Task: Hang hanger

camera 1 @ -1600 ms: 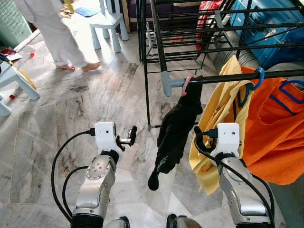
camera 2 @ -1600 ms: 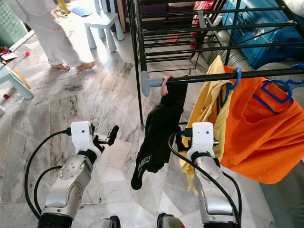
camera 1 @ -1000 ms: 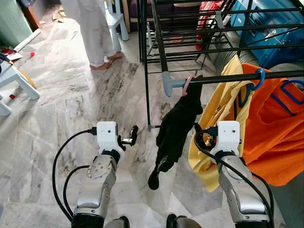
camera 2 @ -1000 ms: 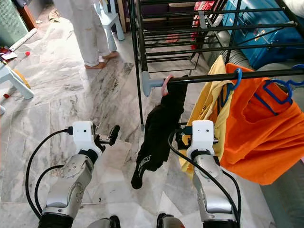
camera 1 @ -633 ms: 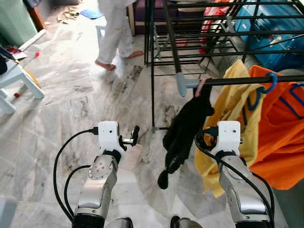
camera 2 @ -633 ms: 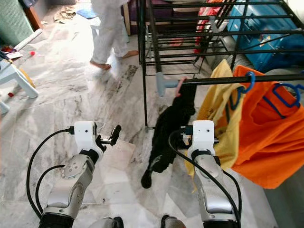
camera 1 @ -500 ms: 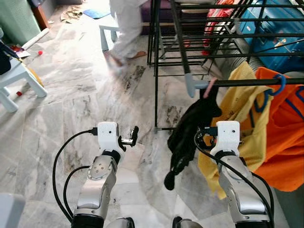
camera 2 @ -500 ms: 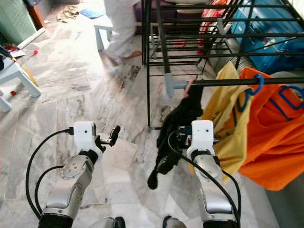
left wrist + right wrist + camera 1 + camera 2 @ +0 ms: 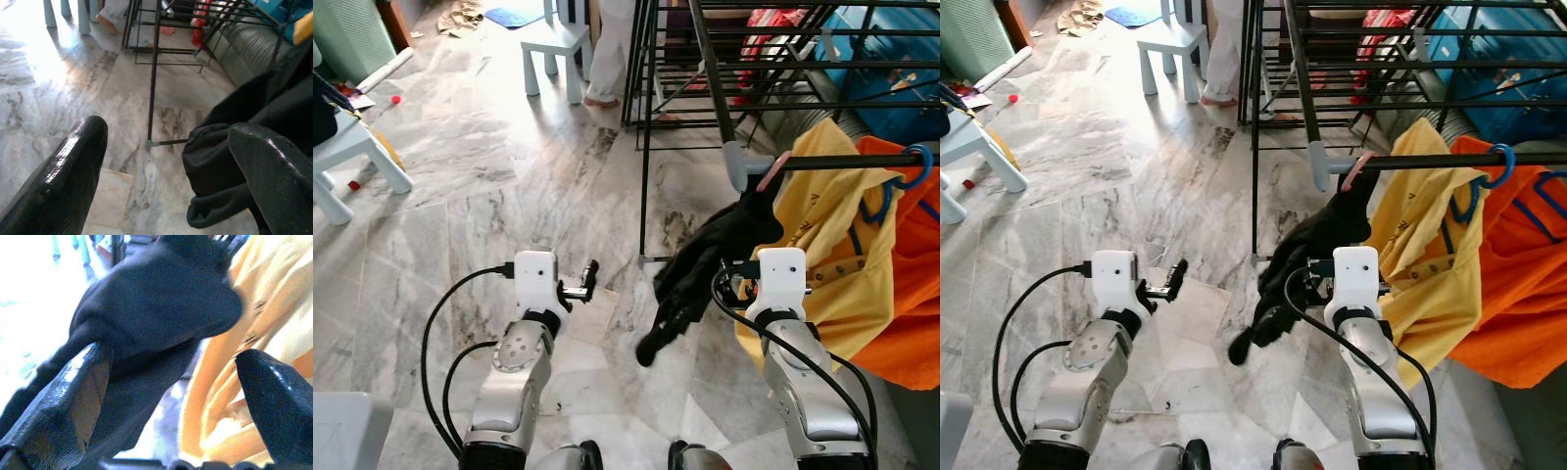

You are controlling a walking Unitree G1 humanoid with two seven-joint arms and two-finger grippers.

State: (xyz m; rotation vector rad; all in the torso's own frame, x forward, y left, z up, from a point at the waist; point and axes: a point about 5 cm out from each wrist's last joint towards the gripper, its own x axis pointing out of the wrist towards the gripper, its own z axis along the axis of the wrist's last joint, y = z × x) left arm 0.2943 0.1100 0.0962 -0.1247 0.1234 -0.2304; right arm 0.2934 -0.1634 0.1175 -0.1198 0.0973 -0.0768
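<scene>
A black garment (image 9: 705, 274) hangs from a pink hanger hook (image 9: 771, 173) at the grey-capped end of the black rail (image 9: 842, 162), its lower part swung out to my left. Beside it on the rail hang a yellow shirt (image 9: 822, 264) and an orange shirt (image 9: 913, 294) on a blue hanger (image 9: 893, 186). My right gripper (image 9: 732, 286) is raised just in front of the black garment (image 9: 156, 298) and is open, some of the cloth between its fingers (image 9: 78, 396). My left gripper (image 9: 579, 286) is held out over the floor, left of the garment, also open (image 9: 168, 131).
A black drying rack (image 9: 705, 59) stands behind the rail, with a blue suitcase (image 9: 901, 69) at the back right. A person's foot (image 9: 602, 98) is beside a white stool (image 9: 558, 44). A white child's chair (image 9: 342, 157) stands at the left on the marble floor.
The camera has swung, shifting the rail to the right. The black garment's lower end has swung left and upward. The person has walked over to the rack.
</scene>
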